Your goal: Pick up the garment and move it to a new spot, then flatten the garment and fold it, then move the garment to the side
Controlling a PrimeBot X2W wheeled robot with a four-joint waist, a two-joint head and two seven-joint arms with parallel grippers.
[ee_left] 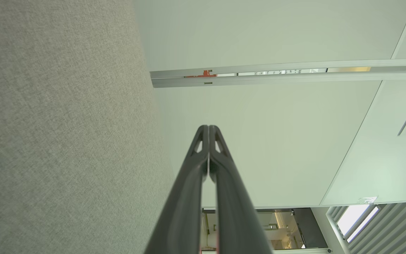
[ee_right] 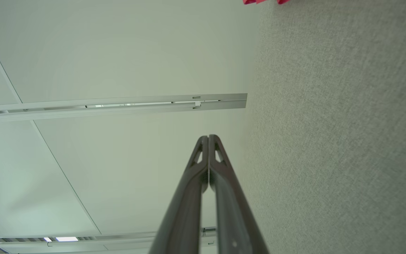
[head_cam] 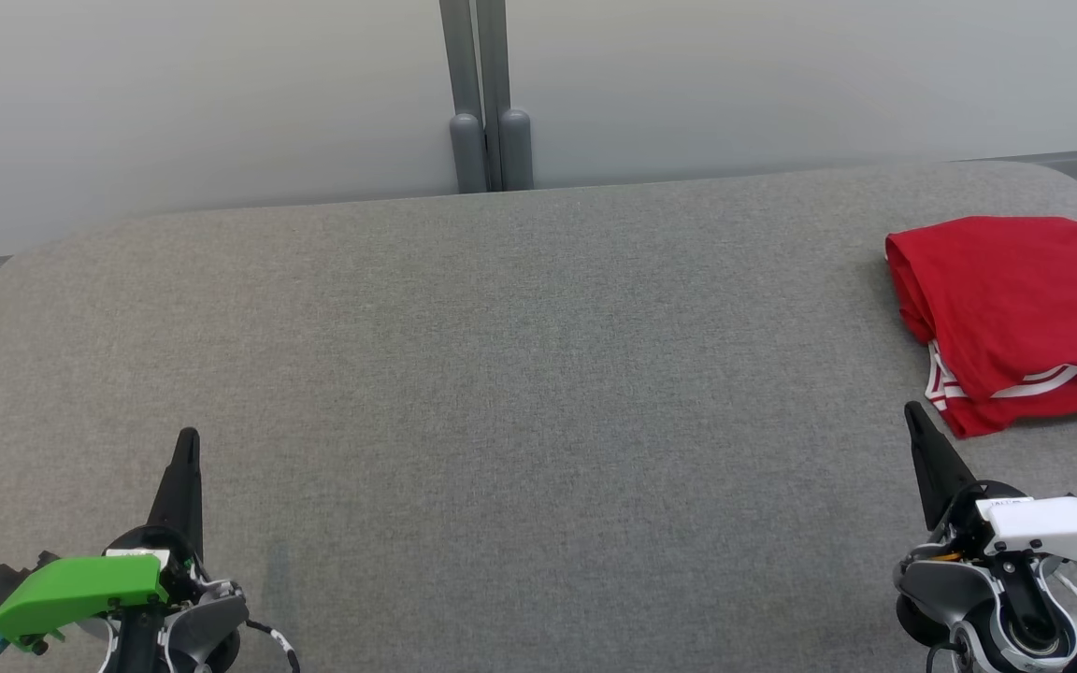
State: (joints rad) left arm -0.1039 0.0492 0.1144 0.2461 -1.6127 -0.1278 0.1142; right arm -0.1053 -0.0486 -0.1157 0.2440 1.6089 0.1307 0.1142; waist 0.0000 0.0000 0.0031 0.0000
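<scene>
A red garment [head_cam: 1015, 313] with white trim lies folded in a compact stack at the right edge of the grey fabric table [head_cam: 501, 374]. A sliver of the garment [ee_right: 259, 1] peeks in at the top of the right wrist view. My right gripper [head_cam: 912, 411] hovers just in front of and left of the garment, shut and holding nothing. Its tips [ee_right: 209, 137] press together in the right wrist view. My left gripper [head_cam: 188, 437] rests at the lower left, far from the garment, shut and empty, its tips [ee_left: 209, 127] closed in the left wrist view.
A white partition wall [head_cam: 221, 103] with a grey post [head_cam: 487, 121] stands behind the table's far edge. The table's corners are rounded, and the garment runs past the right edge of the head view.
</scene>
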